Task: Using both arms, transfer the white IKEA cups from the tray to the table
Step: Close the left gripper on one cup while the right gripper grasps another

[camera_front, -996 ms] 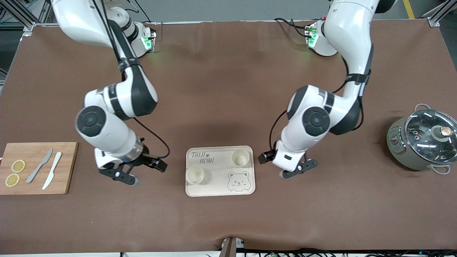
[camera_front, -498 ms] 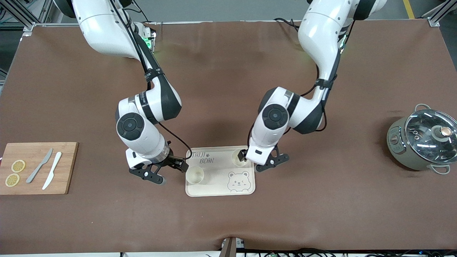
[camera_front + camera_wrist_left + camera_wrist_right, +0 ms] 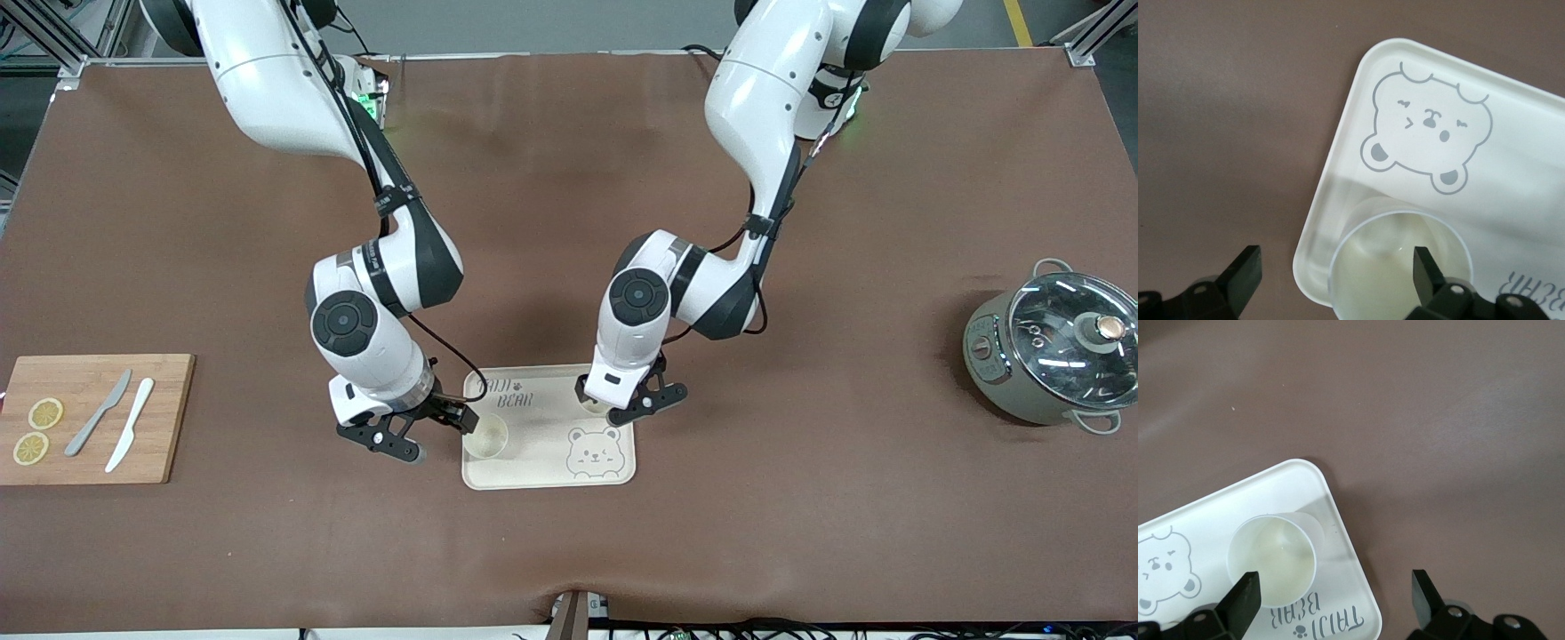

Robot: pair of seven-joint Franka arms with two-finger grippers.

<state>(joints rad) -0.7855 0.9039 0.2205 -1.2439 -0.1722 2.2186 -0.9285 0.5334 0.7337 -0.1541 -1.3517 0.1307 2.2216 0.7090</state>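
Two white IKEA cups stand upright on the cream bear tray [image 3: 542, 467]. One cup [image 3: 486, 436] is at the tray's right-arm end. The other cup [image 3: 596, 408] is at the corner toward the left arm's base, mostly hidden under the left hand. My right gripper [image 3: 436, 436] is open and straddles the tray's edge beside its cup [image 3: 1275, 563], one finger at the rim, the other over the table; it shows in its wrist view [image 3: 1335, 595]. My left gripper [image 3: 622, 402] is open over its cup [image 3: 1401, 267], one finger above the cup's inside, the other outside the tray [image 3: 1525, 153]; it shows in its wrist view [image 3: 1335, 270].
A wooden cutting board [image 3: 89, 418] with two lemon slices and two knives lies at the right arm's end. A grey pot with a glass lid [image 3: 1053, 347] stands at the left arm's end. Brown table cloth surrounds the tray.
Both arms have swung inward from either side of the tray. Each open gripper now sits at its own cup. The cups and tray have not moved.
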